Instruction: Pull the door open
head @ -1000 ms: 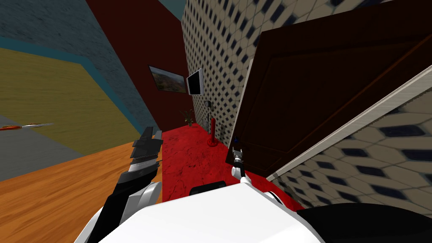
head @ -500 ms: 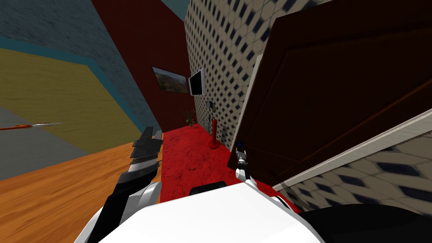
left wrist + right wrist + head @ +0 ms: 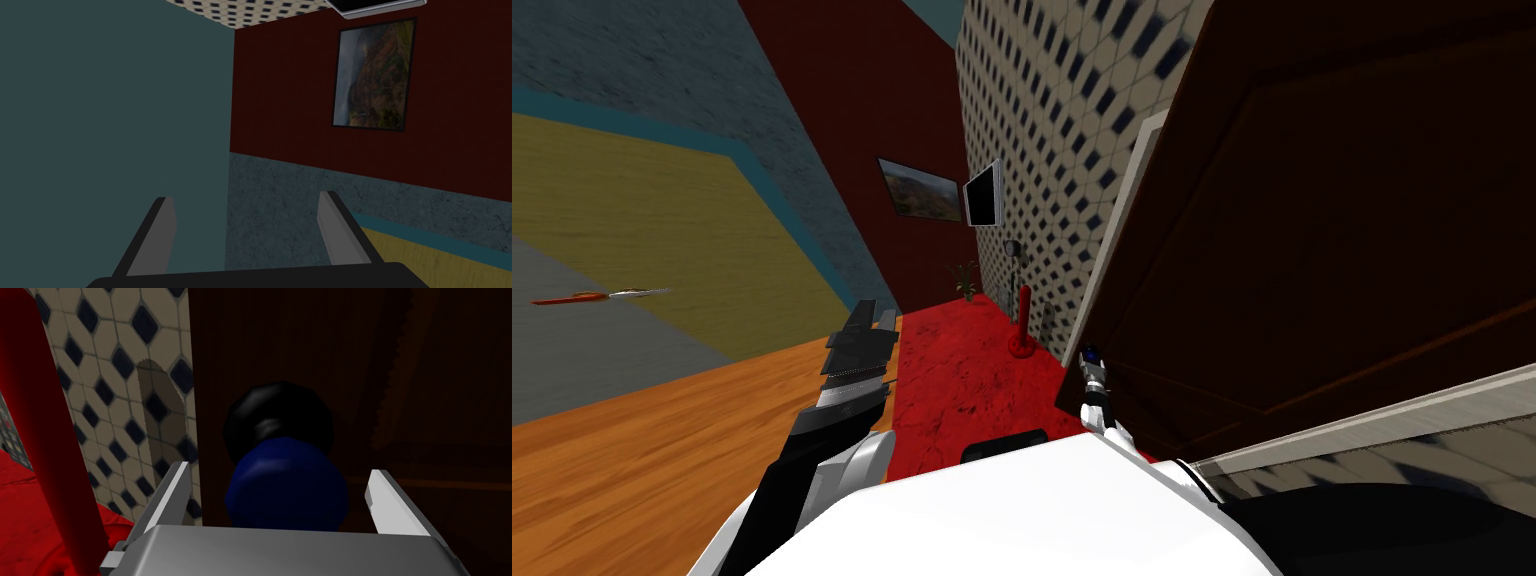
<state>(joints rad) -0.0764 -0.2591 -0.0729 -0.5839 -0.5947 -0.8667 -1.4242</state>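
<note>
Since a second ago the robot has come closer to the door point(image 3: 1312, 250), and the right gripper point(image 3: 1091, 368) has moved up to the knob point(image 3: 1089, 352). The picture point(image 3: 919, 190) on the far wall has barely shifted, but most of the change in view is from the robot's own movement.

Quick count: one door, one knob, one red post point(image 3: 1023, 320), one picture, one dark screen point(image 3: 980, 195), two grippers with two fingers each.

The door's long axis is upright; the lean seen from the head is shared by the whole view. Its dark free edge lies against the tiled wall, and its broad face is turned toward the robot. The knob is stuck straight out of that face, near the free edge, aimed at the right gripper point(image 3: 278, 469).

Looks-wise, the door is very dark brown with raised panel lines. The knob point(image 3: 285, 488) is a rounded blue ball on a black base.

The right fingers point(image 3: 175, 488) are spread wide on either side of the blue ball, with a gap left on both sides, so nothing is being squeezed.

The left gripper point(image 3: 245, 196) is held up to the left of the chest, its fingers parted wide with nothing between them.
</note>
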